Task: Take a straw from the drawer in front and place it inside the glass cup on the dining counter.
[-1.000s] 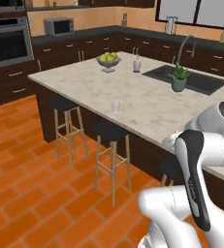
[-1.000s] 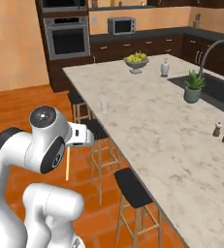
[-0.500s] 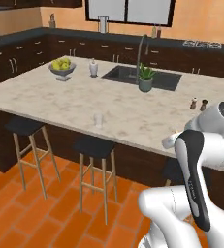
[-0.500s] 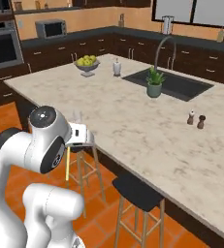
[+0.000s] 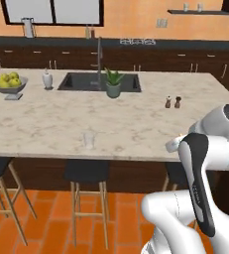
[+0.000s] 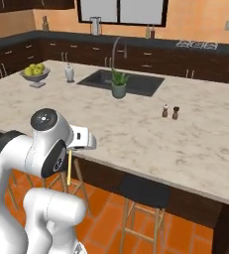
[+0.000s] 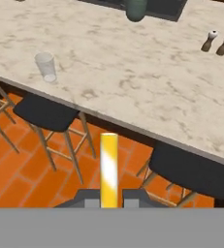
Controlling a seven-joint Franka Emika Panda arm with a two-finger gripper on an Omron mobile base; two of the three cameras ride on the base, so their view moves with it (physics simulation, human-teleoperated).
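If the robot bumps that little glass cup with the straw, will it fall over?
Possibly. The glass cup looks small and empty, so probably light and easy to tip or slide on the smooth dining counter. It stands near the counter's edge, so a hard knock might send it off. The straw looks thin, so its push should be gentle.

Base views face the dining counter (hand view overhead).

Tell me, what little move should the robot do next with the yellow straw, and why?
Probably carry the straw up and over to above the glass cup. The gripper is shut on the straw, low over the stools, while the cup stands near the counter edge, off to the side in the hand view.
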